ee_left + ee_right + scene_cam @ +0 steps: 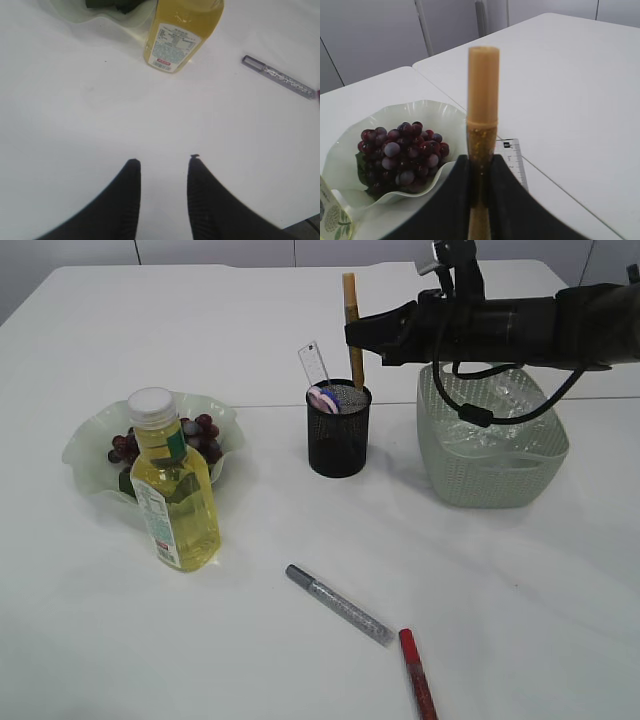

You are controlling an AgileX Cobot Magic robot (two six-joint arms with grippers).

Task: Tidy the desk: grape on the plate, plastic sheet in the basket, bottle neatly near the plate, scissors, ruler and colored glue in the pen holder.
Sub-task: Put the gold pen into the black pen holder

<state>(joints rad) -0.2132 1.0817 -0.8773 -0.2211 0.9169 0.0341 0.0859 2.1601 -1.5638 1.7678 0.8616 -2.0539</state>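
Nearest us lie a red glue pen and a silver glitter glue pen on the white table. At left, our left gripper hovers parted and empty near the yellow-liquid bottle, which stands before the wavy green plate of dark grapes. Farther, our right gripper clamps a gold glitter glue pen above the black mesh pen holder, holding a clear ruler; the green basket stands right.

Black wire-mesh pen holder, translucent woven-look plastic basket, smooth matt table.
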